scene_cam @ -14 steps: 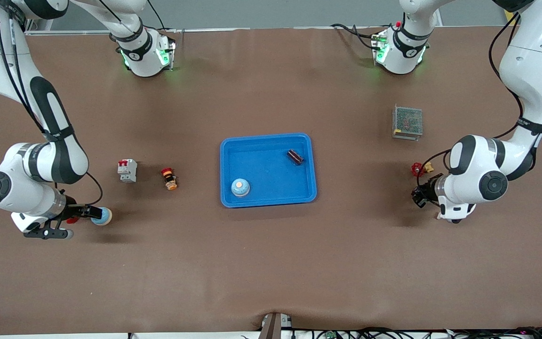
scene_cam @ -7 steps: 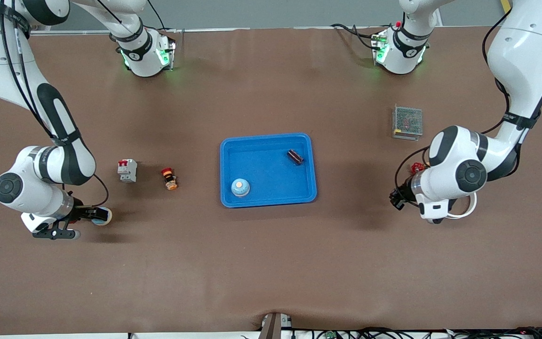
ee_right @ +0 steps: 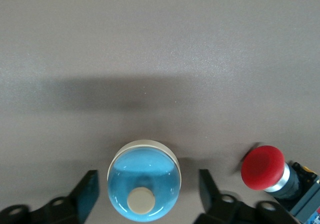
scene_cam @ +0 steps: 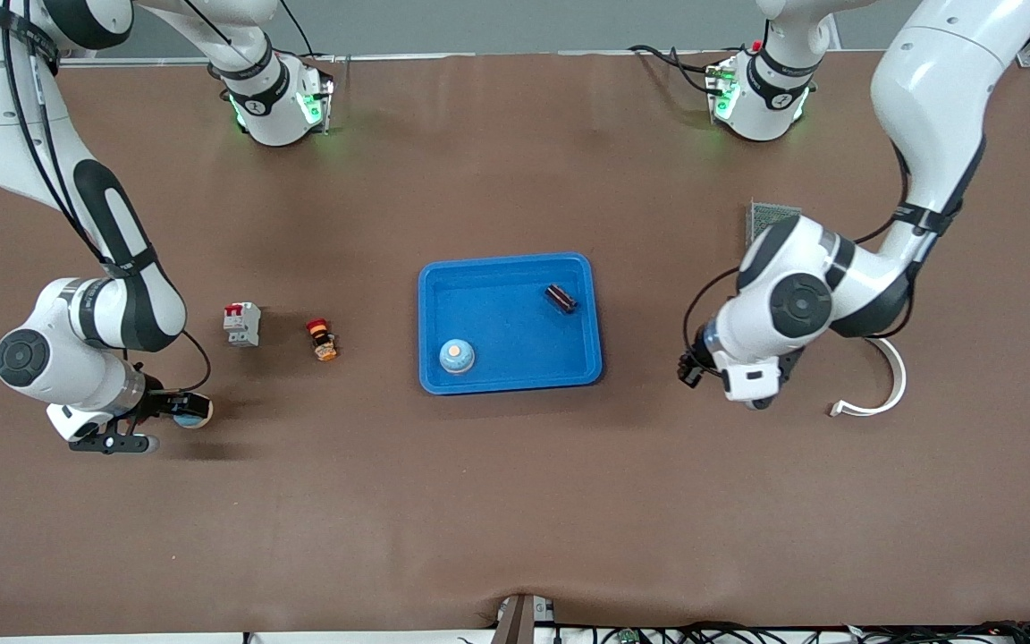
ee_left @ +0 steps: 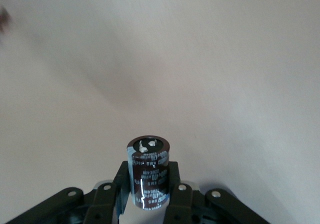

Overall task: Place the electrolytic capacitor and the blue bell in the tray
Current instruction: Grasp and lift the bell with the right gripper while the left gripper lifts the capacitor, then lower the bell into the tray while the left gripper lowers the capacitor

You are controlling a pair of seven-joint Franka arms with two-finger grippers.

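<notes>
Left tool [ee_left: 150, 196] grips a capacitor [ee_left: 148, 171]; right tool [ee_right: 147, 194] straddles a bell [ee_right: 144, 180]

Open tabletop [scene_cam: 515, 501] around tray [scene_cam: 510, 384]

Tray [scene_cam: 515, 376]: I see it bright blue, shallow, flat at mid-table.
In tray: I count one dark capacitor [scene_cam: 561, 298] on its side and one blue bell [scene_cam: 457, 356] upright.
Second capacitor [ee_left: 148, 173]: I have it gripped on its side.
Second bell [ee_right: 144, 181]: I see it upright between spread fingers.
</notes>
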